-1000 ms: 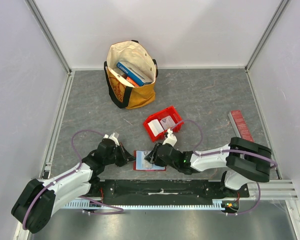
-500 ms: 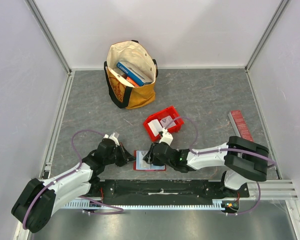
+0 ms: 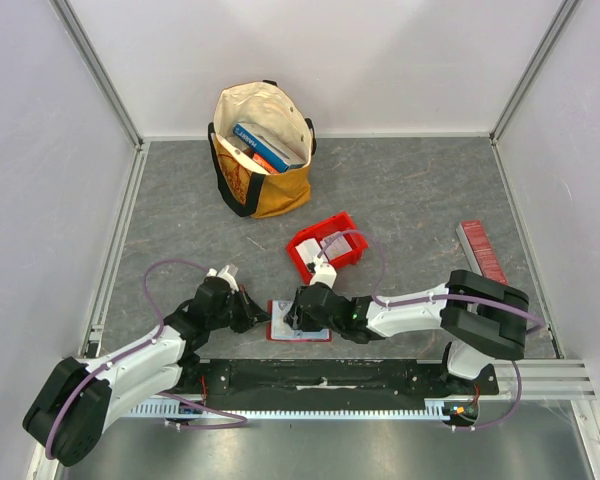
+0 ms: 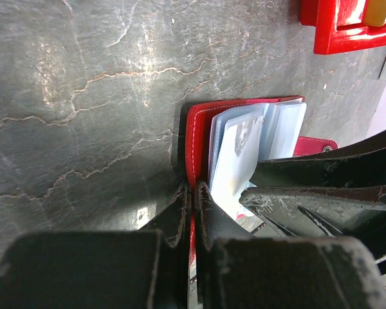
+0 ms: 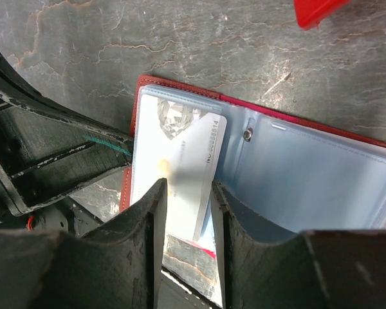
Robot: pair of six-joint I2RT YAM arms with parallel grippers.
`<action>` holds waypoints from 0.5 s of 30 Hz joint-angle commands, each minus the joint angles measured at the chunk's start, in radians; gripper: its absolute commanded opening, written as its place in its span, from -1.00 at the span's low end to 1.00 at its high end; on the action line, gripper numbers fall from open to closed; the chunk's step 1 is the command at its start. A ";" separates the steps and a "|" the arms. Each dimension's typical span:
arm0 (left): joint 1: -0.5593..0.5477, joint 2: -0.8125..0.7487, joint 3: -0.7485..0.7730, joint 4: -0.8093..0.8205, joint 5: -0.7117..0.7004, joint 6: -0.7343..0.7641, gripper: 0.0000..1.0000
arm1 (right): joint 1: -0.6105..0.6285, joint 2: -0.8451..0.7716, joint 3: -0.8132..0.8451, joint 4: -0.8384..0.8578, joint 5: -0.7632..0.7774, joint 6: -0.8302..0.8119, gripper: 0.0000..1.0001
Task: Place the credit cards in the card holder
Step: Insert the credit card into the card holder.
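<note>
The card holder (image 3: 318,331), a dark red wallet, lies open near the table's front edge, its pale slots (image 5: 309,174) facing up. My left gripper (image 3: 257,315) is shut on its left cover edge (image 4: 196,138). My right gripper (image 3: 302,316) hovers over the wallet's left half with its jaws a little apart. A white credit card (image 5: 188,161) lies tilted on the left slot below the right gripper's tips (image 5: 186,183), wider than their gap and not gripped. The card also shows in the left wrist view (image 4: 235,154). More white cards (image 3: 334,243) sit in the red bin.
A red plastic bin (image 3: 305,258) stands just behind the wallet. A tote bag (image 3: 263,150) with blue books stands at the back. A ridged red strip (image 3: 482,250) lies at the right. The two grippers are close together over the wallet.
My right gripper has moved left over the wallet, toward the left gripper. The left arm and the wallet have not moved.
</note>
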 commanded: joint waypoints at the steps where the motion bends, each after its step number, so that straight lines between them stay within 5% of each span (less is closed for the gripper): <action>1: -0.004 -0.006 0.013 0.007 -0.014 -0.018 -0.96 | 0.010 -0.055 0.030 -0.021 0.021 -0.040 -0.16; 15: -0.002 0.003 0.031 -0.004 -0.018 -0.003 -0.97 | -0.051 -0.334 0.120 -0.243 0.138 -0.347 0.56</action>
